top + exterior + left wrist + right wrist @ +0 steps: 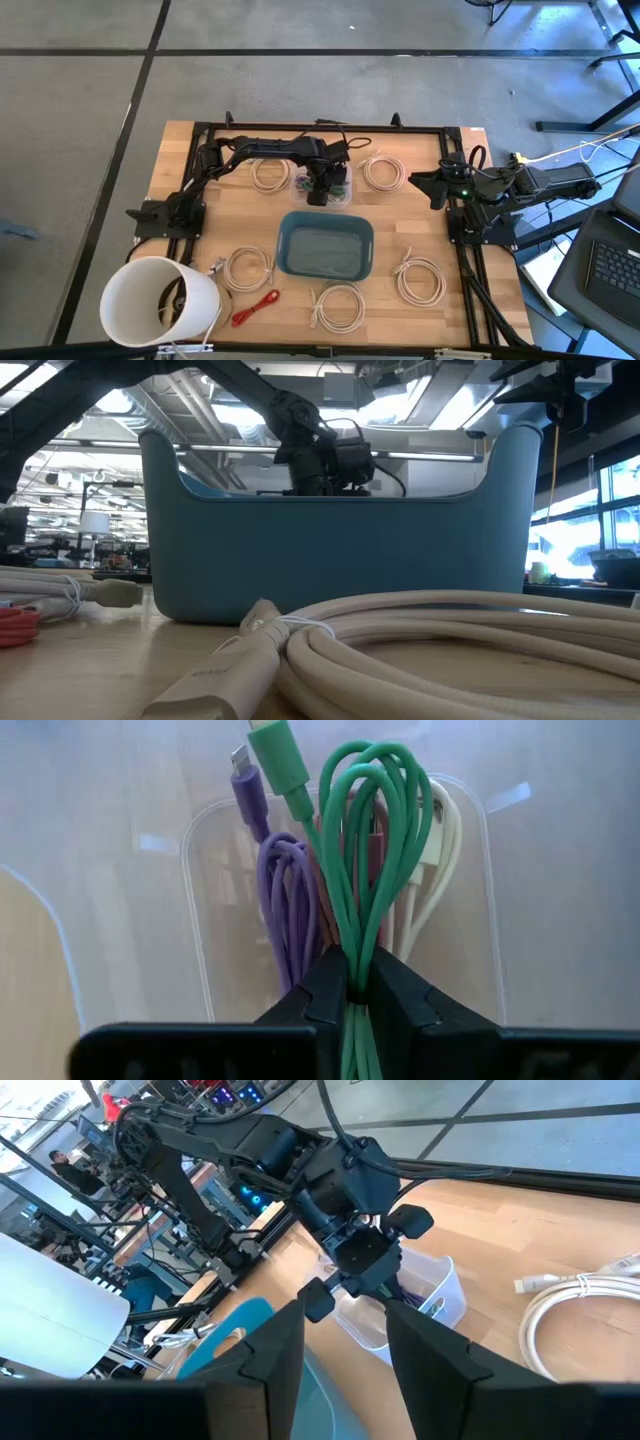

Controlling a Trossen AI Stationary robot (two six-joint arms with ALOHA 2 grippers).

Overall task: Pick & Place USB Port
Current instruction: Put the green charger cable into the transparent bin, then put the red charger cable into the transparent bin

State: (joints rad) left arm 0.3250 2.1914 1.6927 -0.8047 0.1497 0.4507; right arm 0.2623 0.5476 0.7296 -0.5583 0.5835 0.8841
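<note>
Soft, light, bendy green cable [362, 850], pinched tight in the middle of its loops by the left gripper [355, 988] above the clear box [200, 920], likely floppy and slippery; right gripper [345, 1330] waiting partly open at the table's right side.

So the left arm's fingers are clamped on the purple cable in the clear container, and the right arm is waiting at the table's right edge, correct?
Not quite: the left gripper has its fingers closed on the green cable, not the purple cable, which hangs free beside it, as the left wrist view shows. The rest holds: the cables sit in the clear container, and the right gripper waits at the table's right edge.
</note>
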